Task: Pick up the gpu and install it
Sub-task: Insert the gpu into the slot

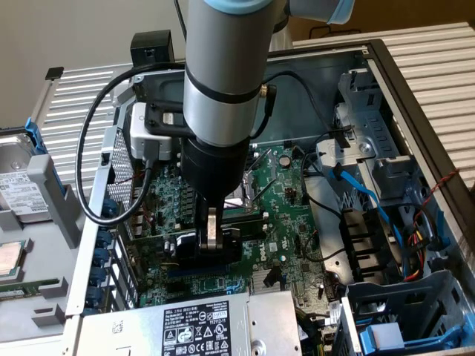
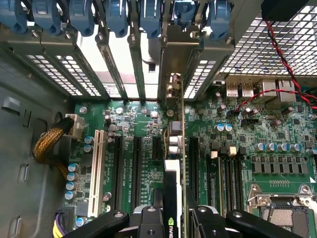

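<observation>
Tool (image 2: 173,218) vertical, wrist down | clamps gpu (image 2: 171,188) edge-on | over motherboard (image 2: 277,144)

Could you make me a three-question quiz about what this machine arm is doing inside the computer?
1. True or false: the pincer is shut on the gpu.
2. Which part is the gpu held over? A) the silver power supply B) the green motherboard C) the blue drive cage
3. Fill in: seen from the wrist, the card stands on ____, lined up along the slots, its metal bracket toward the case's rear slot openings.

Key: 1 true. 2 B. 3 edge.
</observation>
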Controlling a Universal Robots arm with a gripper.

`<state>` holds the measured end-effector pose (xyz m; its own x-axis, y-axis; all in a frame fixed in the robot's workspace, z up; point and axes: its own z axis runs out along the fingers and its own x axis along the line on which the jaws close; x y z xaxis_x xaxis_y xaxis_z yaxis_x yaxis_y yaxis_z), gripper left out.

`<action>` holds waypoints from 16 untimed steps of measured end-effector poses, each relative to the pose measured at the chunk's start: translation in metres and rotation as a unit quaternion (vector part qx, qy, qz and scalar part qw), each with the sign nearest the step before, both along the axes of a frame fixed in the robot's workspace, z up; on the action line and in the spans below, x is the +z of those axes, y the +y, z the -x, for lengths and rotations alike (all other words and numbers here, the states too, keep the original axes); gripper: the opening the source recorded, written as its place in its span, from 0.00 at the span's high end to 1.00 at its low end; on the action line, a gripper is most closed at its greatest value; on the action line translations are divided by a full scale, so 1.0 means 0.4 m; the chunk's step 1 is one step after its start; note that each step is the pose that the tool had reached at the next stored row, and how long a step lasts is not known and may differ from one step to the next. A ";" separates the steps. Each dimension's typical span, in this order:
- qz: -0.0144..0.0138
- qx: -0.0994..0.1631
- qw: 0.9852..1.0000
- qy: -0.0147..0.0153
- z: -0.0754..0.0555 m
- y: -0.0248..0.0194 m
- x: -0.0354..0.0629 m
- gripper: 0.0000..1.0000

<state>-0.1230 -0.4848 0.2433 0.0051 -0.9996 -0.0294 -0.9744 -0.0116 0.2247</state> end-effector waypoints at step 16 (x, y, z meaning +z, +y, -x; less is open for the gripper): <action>0.001 0.000 1.000 -0.008 0.014 0.000 -0.002 0.73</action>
